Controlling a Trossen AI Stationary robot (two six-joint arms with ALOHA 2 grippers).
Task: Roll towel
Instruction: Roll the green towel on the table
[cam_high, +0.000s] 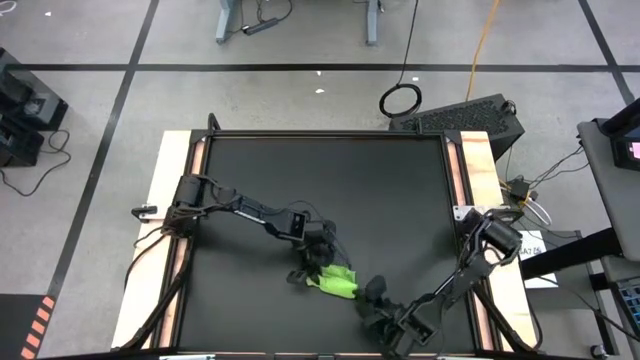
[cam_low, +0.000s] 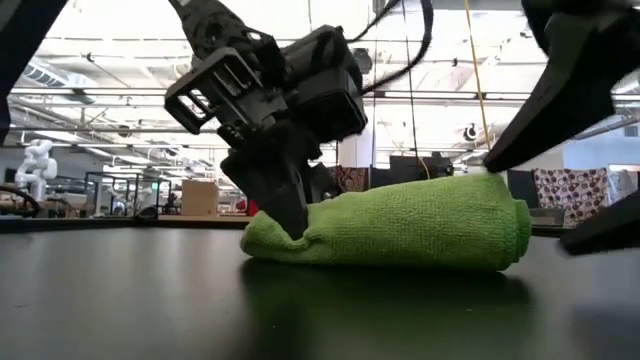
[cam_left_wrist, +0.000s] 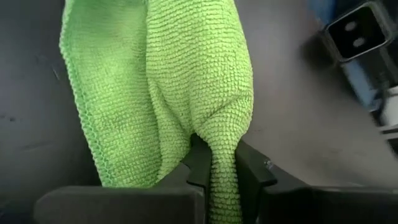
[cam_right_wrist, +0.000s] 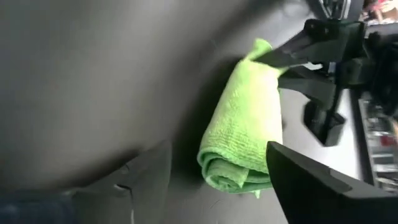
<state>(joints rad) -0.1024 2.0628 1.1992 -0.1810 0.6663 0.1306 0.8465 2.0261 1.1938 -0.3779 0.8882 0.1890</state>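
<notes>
The lime-green towel (cam_high: 338, 281) lies as a short roll (cam_low: 400, 225) on the black table top, near the front edge, its long side resting on the mat. My left gripper (cam_low: 290, 225) is shut on the roll's end toward the table's left. My right gripper (cam_right_wrist: 217, 146) stands open at the other end, where the spiral of layers (cam_right_wrist: 227, 171) shows, with one finger on each side of it. In the low view one finger (cam_low: 545, 110) slants over that end and the other (cam_low: 600, 235) is low beside it. Whether either touches the cloth I cannot tell. My left gripper pinches a bunched fold at the towel's end (cam_left_wrist: 222, 163) between its two fingers (cam_left_wrist: 199, 163). The fingers come slanting down from the table's left and far side. The cloth puckers into a narrow ridge between them, and the roll stays lying on the table.
The black mat (cam_high: 330, 180) has free room toward the far edge and on the left. Wooden strips (cam_high: 470, 170) run along both sides. The roll lies close to the table's near edge. A paper label (cam_high: 530, 250) sits off the right strip.
</notes>
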